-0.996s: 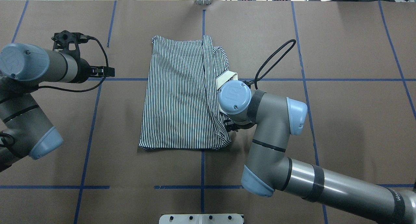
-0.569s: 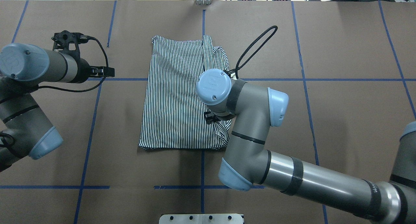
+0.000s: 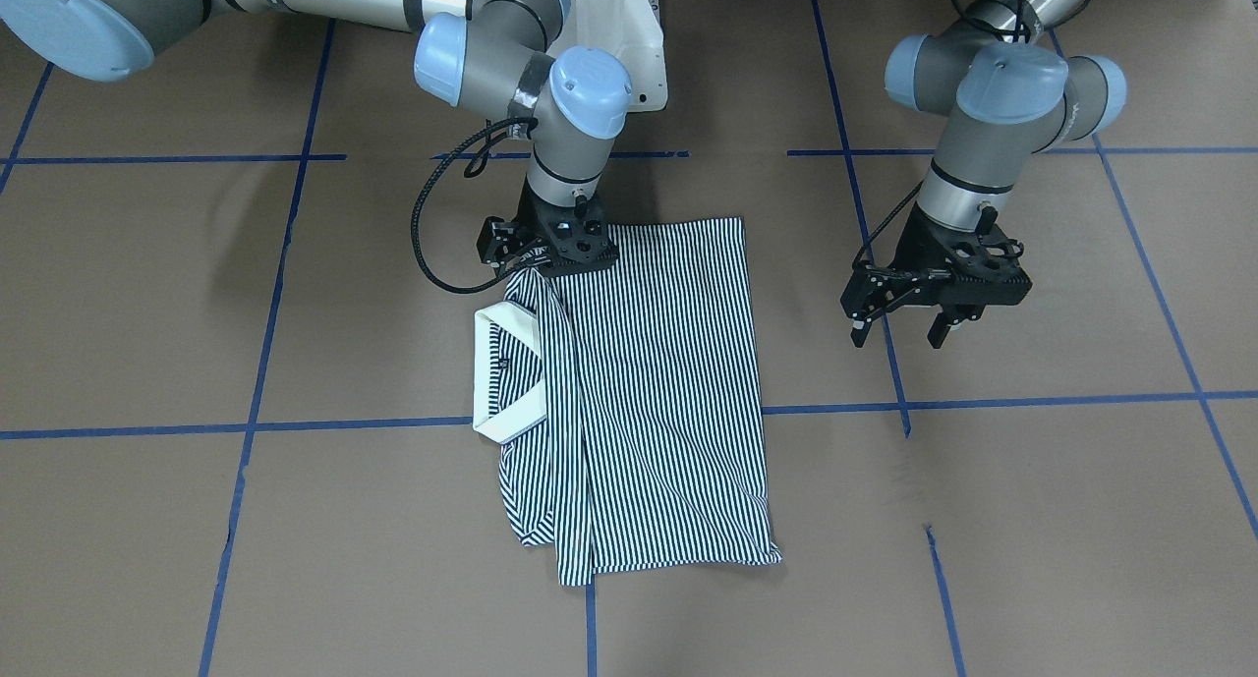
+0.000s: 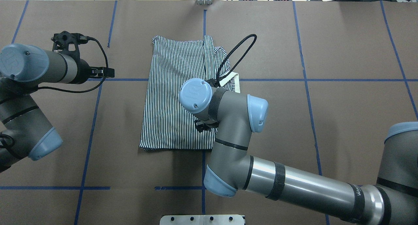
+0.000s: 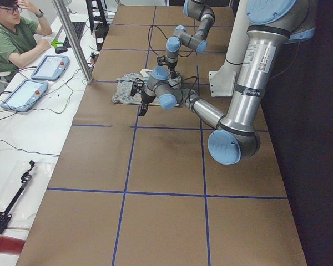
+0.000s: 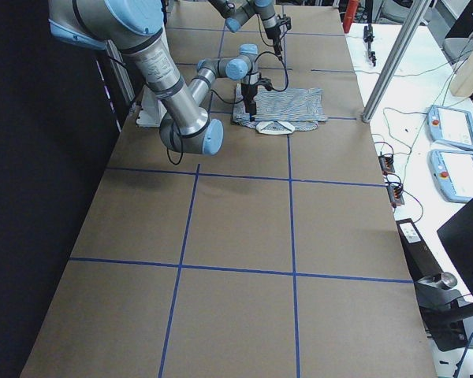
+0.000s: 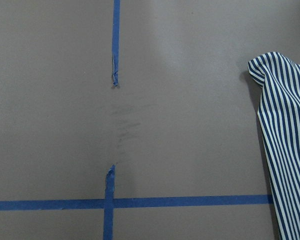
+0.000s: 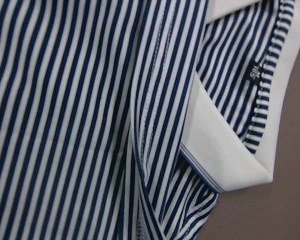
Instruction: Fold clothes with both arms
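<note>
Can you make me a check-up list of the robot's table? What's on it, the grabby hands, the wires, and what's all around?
Surface: table covered in brown paper, marked with blue tape lines.
Job's things: striped shirt lies folded lengthwise in the middle; its white collar shows on the robot's right side.
Clutter: nothing seen.
Grippers: left gripper hangs beside the shirt, jaws open and empty; right gripper is down at the shirt's edge nearest the robot, jaws hidden.
Cables: black cable loops off the right wrist; a second cable curves off the left wrist.
Surroundings: person in green sits at a white desk with two tablets.
</note>
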Motion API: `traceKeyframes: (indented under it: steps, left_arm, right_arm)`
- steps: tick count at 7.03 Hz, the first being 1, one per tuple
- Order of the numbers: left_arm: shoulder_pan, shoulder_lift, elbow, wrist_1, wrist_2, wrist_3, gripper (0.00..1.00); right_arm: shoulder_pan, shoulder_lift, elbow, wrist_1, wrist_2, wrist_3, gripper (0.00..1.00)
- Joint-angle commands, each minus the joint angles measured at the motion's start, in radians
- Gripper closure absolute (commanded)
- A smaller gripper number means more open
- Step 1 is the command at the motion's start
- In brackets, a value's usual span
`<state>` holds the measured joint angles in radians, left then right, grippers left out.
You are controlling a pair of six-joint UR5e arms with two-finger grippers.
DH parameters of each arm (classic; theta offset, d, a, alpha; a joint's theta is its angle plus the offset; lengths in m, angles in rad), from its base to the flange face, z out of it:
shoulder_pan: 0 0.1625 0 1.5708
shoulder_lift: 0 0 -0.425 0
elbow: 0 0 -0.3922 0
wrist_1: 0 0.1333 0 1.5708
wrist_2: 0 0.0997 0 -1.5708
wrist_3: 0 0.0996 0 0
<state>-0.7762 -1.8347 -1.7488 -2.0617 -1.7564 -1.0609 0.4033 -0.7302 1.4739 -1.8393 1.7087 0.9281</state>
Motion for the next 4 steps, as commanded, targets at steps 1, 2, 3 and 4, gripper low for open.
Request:
traceKeyframes:
  steps: [1, 2, 3, 4]
  left_arm:
    - [0.0, 0.0, 0.002, 0.0, 0.0, -0.001, 0.0]
    - [0.0, 0.0, 0.002, 0.0, 0.0, -0.001, 0.0]
    - [0.002, 0.0, 0.003, 0.0, 0.0, -0.001, 0.0]
    - [0.002, -0.001, 0.002, 0.0, 0.0, -0.002, 0.0]
  right_arm:
    - [-0.003, -0.009, -0.003, -0.003, 0.003, -0.002, 0.0]
    - [-0.001, -0.021, -0.001, -0.004, 0.0, -0.002, 0.0]
    - [0.009, -0.031, 0.0, -0.006, 0.0, -0.012, 0.0]
    - [0.023, -0.05, 0.009, -0.017, 0.002, -0.034, 0.0]
